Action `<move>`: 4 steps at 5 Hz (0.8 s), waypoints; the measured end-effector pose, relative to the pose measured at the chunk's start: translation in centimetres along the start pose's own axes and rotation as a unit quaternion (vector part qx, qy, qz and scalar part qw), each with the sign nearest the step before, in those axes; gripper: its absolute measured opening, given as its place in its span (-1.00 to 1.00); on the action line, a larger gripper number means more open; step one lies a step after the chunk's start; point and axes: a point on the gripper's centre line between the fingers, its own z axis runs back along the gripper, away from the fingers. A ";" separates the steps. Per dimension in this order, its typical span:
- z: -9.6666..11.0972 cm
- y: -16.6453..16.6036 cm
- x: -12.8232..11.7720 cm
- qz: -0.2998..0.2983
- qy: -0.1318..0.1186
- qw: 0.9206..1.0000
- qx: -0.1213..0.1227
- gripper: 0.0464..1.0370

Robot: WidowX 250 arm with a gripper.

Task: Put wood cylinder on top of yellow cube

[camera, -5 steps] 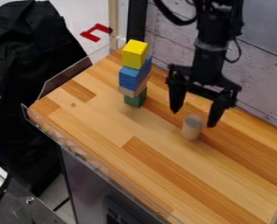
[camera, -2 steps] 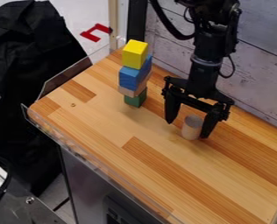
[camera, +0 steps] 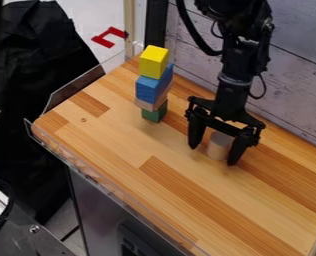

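Pale wooden cylinder (camera: 218, 147) upright on table (camera: 167, 175), between fingers of black two-finger claw (camera: 213, 154). Claw open wider than cylinder, gripping nothing.

Smooth wood counter (camera: 130, 140), matt black cloth (camera: 37, 65)

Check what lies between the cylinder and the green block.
From cylinder to green block, the camera view shows one finger of the gripper, then bare tabletop.

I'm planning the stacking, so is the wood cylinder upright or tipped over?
Upright: the wood cylinder stands on one end on the wooden tabletop, its sides rising inside the open end effector.
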 end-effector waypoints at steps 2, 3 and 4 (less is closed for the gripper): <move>-0.8 -0.2 0.6 0.003 -0.001 1.000 -0.011 0.23; -0.7 -0.3 0.9 0.006 -0.009 1.000 -0.012 0.02; -0.7 -0.3 0.9 0.014 -0.009 1.000 -0.012 0.02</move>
